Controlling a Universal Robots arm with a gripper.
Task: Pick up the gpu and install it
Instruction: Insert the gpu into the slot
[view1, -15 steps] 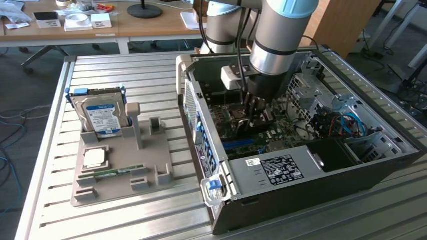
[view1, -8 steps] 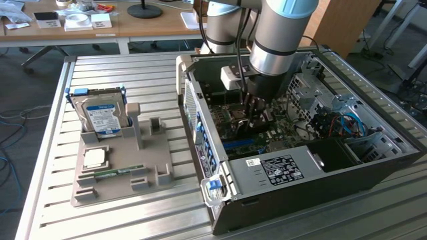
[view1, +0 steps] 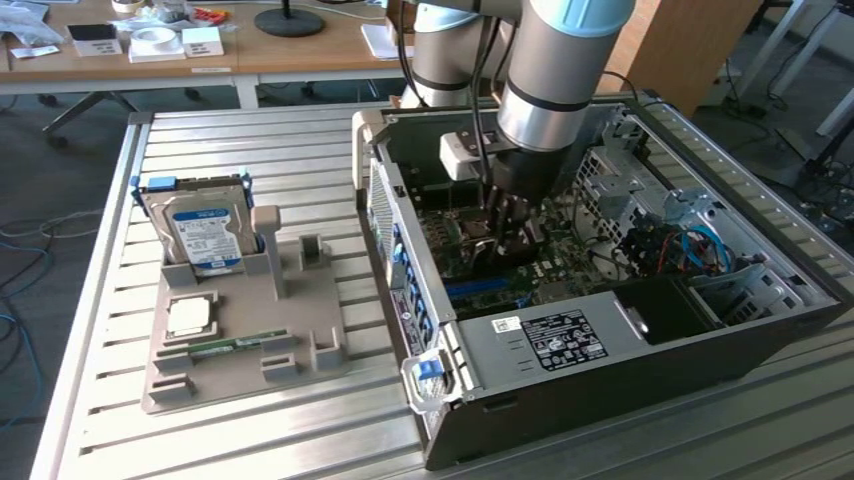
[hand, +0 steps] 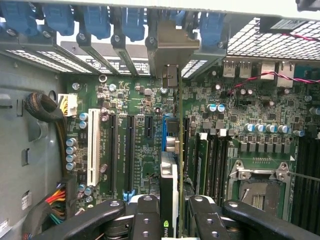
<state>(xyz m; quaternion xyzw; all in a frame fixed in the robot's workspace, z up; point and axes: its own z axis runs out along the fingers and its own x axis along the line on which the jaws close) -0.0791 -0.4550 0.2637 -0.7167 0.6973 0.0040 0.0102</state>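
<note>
**Wrist view.** Nearest the camera are the black fingers (hand: 145, 220) of the jaws. They are closed on the gpu (hand: 169, 190), which sits between them and is seen edge-on. The card stands upright inside the case (hand: 30, 125), over the motherboard (hand: 145, 100) and in line with a blue slot (hand: 164, 132). At the case's rear wall, a pale metal bracket (hand: 170, 47) lines up with the card, beneath a row of blue latches (hand: 95, 20). Whether the card is fully seated cannot be told.

**Exterior view.** The arm (view1: 561, 80) reaches straight down into the open case (view1: 641, 390), with the jaws low over the board. Beside the case on the slatted metal desk (view1: 240, 150) lies a grey holder tray (view1: 240, 385). It carries an upright hard drive (view1: 200, 235), a flat square chip (view1: 190, 318) and a narrow green RAM stick (view1: 238, 345).
</note>
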